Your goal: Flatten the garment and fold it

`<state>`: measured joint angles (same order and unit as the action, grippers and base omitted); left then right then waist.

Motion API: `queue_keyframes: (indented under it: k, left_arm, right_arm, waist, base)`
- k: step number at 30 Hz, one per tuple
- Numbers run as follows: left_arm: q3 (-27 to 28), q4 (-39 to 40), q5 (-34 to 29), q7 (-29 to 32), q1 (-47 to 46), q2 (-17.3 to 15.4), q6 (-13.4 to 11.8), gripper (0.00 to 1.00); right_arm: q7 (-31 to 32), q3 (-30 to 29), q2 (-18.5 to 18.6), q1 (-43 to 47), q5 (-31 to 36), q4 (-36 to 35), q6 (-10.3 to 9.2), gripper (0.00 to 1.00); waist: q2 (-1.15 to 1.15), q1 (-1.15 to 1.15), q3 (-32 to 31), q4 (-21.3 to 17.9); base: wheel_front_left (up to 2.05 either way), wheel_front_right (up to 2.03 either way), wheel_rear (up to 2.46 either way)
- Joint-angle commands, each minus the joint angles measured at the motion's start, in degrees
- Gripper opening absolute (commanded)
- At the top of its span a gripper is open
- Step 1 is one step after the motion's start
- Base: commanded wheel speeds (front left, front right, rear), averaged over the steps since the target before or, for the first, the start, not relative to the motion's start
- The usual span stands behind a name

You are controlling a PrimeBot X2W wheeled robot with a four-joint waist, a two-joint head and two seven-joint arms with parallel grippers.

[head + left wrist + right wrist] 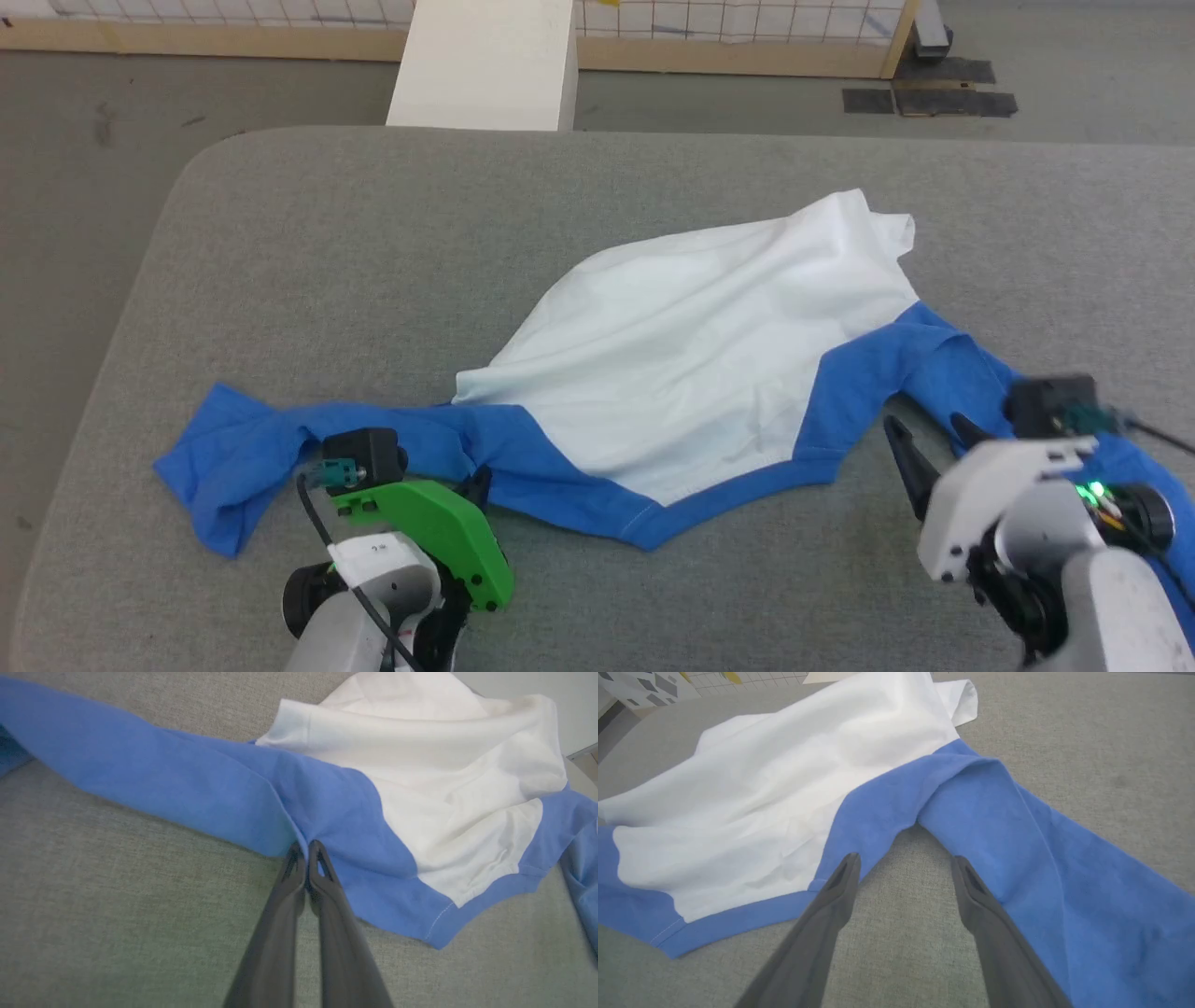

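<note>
Your left gripper [306, 851] is apparently pinching a sleeve edge of the white-and-blue shirt [691, 345], while your right gripper [906, 863] is hovering open beside the other sleeve, likely for a flattening pull.

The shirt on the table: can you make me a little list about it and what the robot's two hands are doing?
thing: white knit shirt with bright-blue long sleeves
where: on the grey cloth-covered table
shape: rumpled, sleeves spread to both sides, not folded yet
left gripper: shut, pinching the shirt's blue edge
right gripper: open, pointing at the blue fold by the other sleeve, holding nothing
</note>
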<state>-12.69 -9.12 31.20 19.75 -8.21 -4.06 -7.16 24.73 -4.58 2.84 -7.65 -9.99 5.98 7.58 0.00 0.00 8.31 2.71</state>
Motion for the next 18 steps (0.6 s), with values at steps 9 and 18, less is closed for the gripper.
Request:
queue_keyframes:
  k: [9, 18]
  left_arm:
    - [-1.0, 1.3, 0.3, -0.3, 0.3, -0.1, 0.4, 0.00]
    - [-1.6, 1.0, 0.7, -0.6, -0.8, 0.0, 0.8, 0.00]
  right_arm:
    - [10.7, -0.4, 0.0, -11.6, 5.6, 8.5, -0.09, 1.00]
    - [9.2, -1.4, 0.0, -16.4, 8.2, 14.2, -0.09, 1.00]
  waist:
    - [0.00, 0.00, 2.8, 2.6]
    - [0.00, 0.00, 4.7, 3.8]
  base:
    - [0.00, 0.00, 0.00]
    - [0.00, 0.00, 0.00]
